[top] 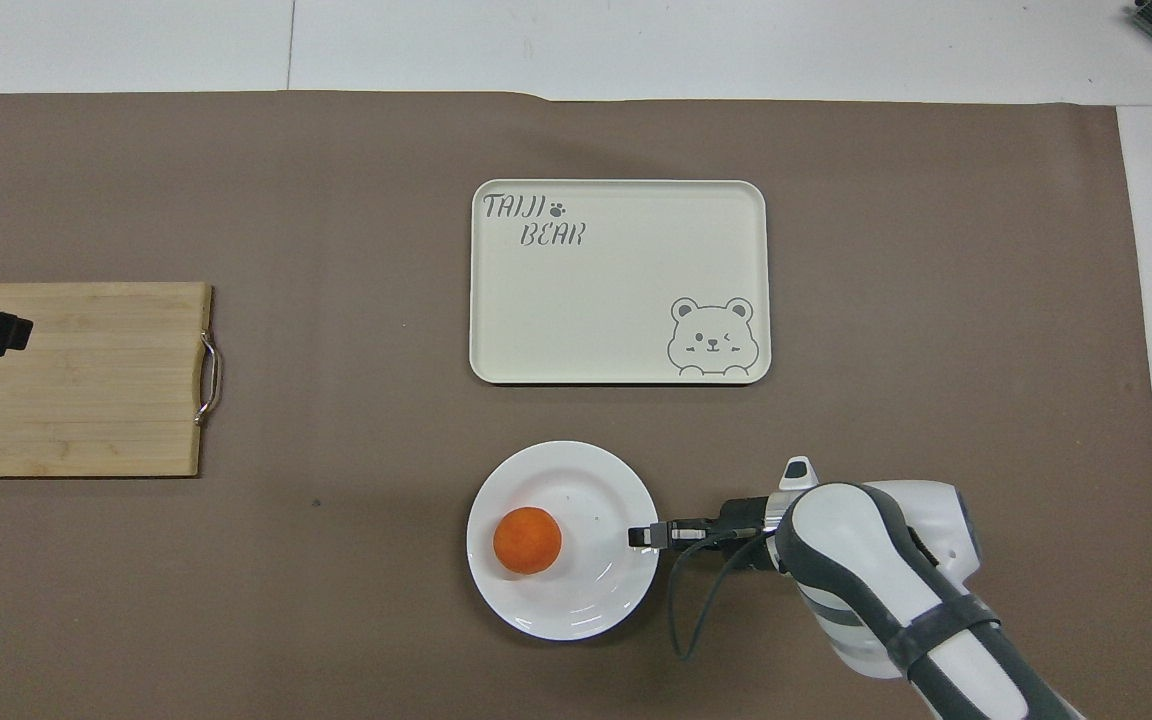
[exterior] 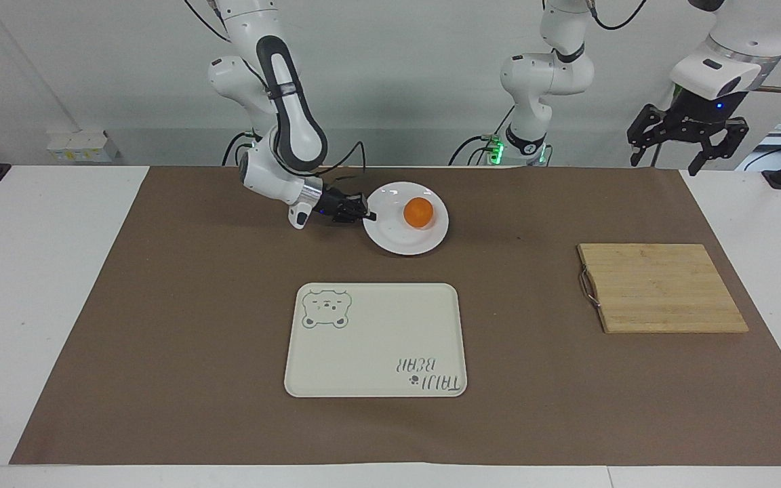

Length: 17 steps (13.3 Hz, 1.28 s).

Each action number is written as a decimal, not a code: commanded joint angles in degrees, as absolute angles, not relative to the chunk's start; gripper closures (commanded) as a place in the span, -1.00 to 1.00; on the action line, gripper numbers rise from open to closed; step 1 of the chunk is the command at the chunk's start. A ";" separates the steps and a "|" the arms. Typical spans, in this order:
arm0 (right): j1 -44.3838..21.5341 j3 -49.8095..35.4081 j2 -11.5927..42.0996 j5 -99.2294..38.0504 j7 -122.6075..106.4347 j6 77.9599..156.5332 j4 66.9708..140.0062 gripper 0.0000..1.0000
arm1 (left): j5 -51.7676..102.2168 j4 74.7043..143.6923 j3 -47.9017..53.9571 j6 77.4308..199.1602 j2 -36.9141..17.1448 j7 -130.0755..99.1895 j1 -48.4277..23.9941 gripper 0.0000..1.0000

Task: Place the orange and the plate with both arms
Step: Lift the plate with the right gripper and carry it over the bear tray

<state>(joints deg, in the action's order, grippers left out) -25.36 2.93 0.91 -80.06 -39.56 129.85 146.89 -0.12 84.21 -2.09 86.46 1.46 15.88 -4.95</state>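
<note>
Right gripper (exterior: 366, 215) low at the table, fingertips pinched together on the rim of the plate (exterior: 424, 240) at the edge toward the right arm's end of the table; the overhead view shows the same bite on the rim (top: 643, 536). Grip is a thin one-sided pinch on glossy ware

Plate sits on the brown mat (exterior: 180, 339), nearer to the robots than the tray (exterior: 363, 339). The orange (exterior: 419, 212) lies loose on the plate, off-centre, toward the side away from the pinching fingers (top: 527, 540)

Left gripper (exterior: 685, 139) waits raised, jaws spread and holding nothing, above the left arm's end of the table, over the cutting board (exterior: 662, 288) as the overhead view has it

Risks, as judged:
- Lift from one rim point likely tips the plate; orange is round and free, would roll toward the low edge and off
- Smooth rim may slip out of the fingertips under the weight of plate plus fruit
- A drag instead of a lift could catch on the mat or bump the tray's raised edge
- A quick start or stop would set the orange rolling

Writing: tray carries "TAIJI BEAR" (top: 534, 222) with a small paw mark, and a winking bear drawing (top: 711, 338) in the corner diagonal to it. No other legible labels
</note>
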 commanded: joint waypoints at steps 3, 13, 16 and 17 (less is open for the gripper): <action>-25.14 2.99 2.29 -82.09 -45.43 131.13 143.97 1.00 | -0.61 82.97 -1.58 84.99 1.23 16.26 -4.22 -1.00; -18.12 3.25 1.84 -83.23 -41.93 124.20 134.05 1.00 | -0.53 83.06 -1.58 84.99 1.23 16.26 -4.22 -1.00; -15.21 3.43 4.91 -82.00 -37.90 122.87 128.60 1.00 | -0.53 83.06 -1.58 84.99 1.23 16.26 -4.22 -1.00; -14.77 3.43 6.14 -81.39 -36.84 122.26 126.67 1.00 | -0.61 83.06 -1.58 84.99 1.23 16.26 -4.22 -1.00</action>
<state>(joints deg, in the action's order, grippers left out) -16.08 3.59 2.84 -81.52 -39.50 124.49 131.44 -0.12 84.21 -2.09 86.42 1.46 15.88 -4.95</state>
